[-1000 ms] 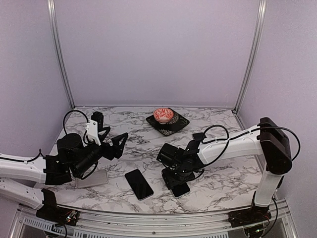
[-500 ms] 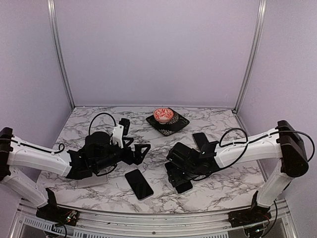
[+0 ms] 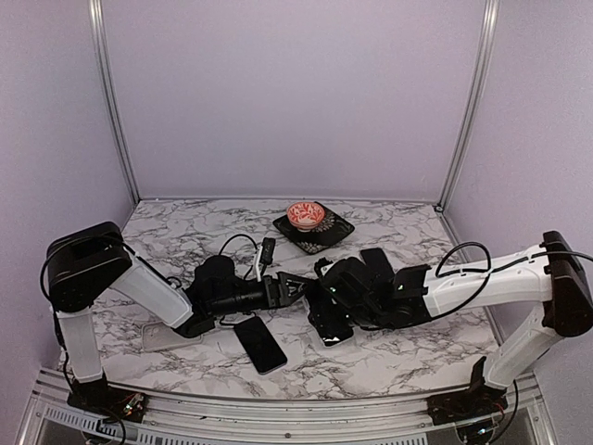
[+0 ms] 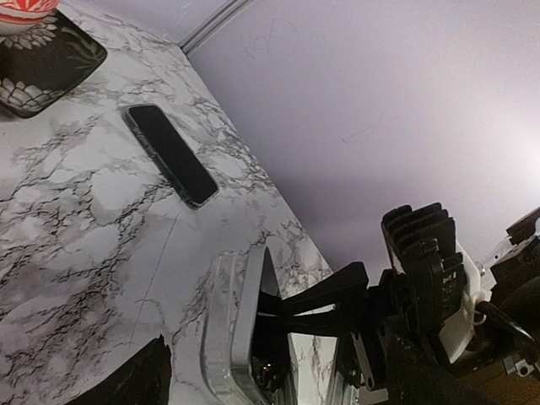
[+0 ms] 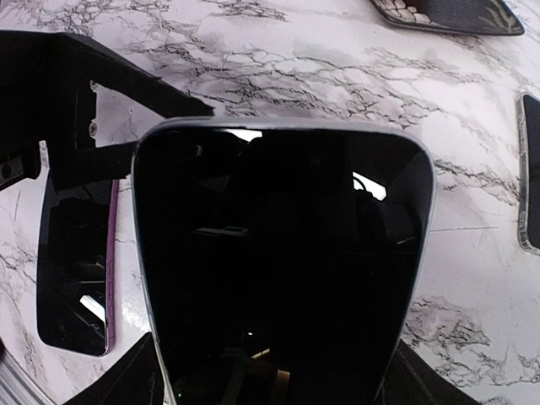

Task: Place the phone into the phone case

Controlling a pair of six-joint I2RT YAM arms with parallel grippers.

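The right gripper (image 3: 334, 301) is clamped on the long sides of the phone (image 5: 283, 253), whose dark screen and silver rim fill the wrist view. The phone is held up off flat, near the middle of the table (image 3: 185, 232). Whether its lower edge touches the marble cannot be told.

The left gripper (image 3: 289, 286) has its jaws spread and holds nothing. One finger (image 5: 110, 84) is just beside the phone's upper left corner.

A second phone (image 3: 259, 344) lies flat, close on the left. A third phone (image 4: 169, 152) lies beyond, near the plate (image 3: 338, 232) that holds the bowl (image 3: 306, 215).

The clear phone case (image 3: 171, 334) lies well apart at the near left, partly under the left forearm. Bare marble stretches along the back left.
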